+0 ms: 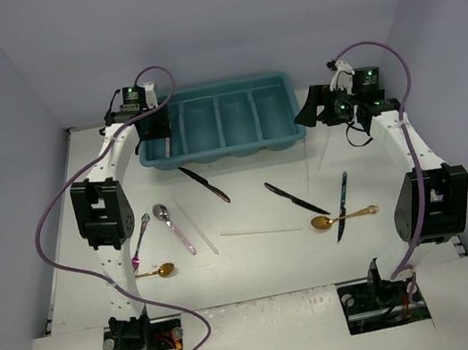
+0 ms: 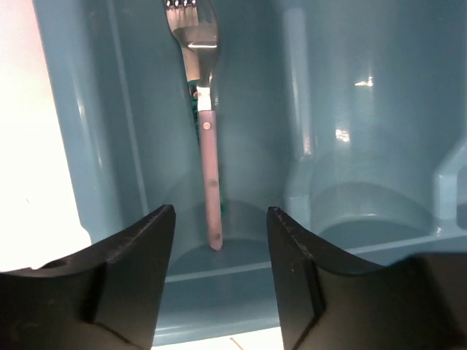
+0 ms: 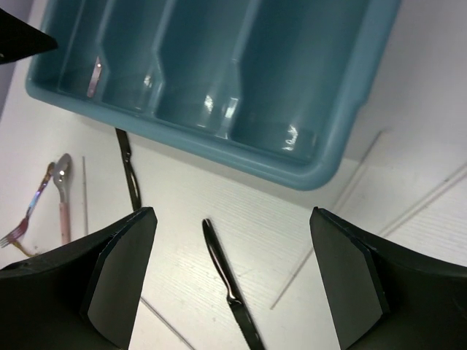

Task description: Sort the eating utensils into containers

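A pink-handled silver fork [image 2: 210, 175] lies loose in the leftmost compartment of the teal tray [image 1: 238, 149]. My left gripper [image 2: 220, 226] hangs open just above that compartment's near end, its fingers clear of the fork's handle. At the tray's right end my right gripper [image 3: 232, 219] hovers open above the table, holding nothing, with a black knife [image 3: 230, 292] on the table below it. On the table lie black knives [image 1: 204, 184] [image 1: 296, 198] [image 1: 342, 206], gold spoons [image 1: 343, 217] [image 1: 156, 271], a pink-handled spoon [image 1: 171, 227], a fork [image 1: 141, 239] and pale sticks [image 1: 260, 232].
The tray's other three compartments [image 3: 219, 58] show nothing inside. Side walls close in on the left and right. A purple cable [image 1: 46, 217] loops off the left arm, and both arm bases stand at the near edge.
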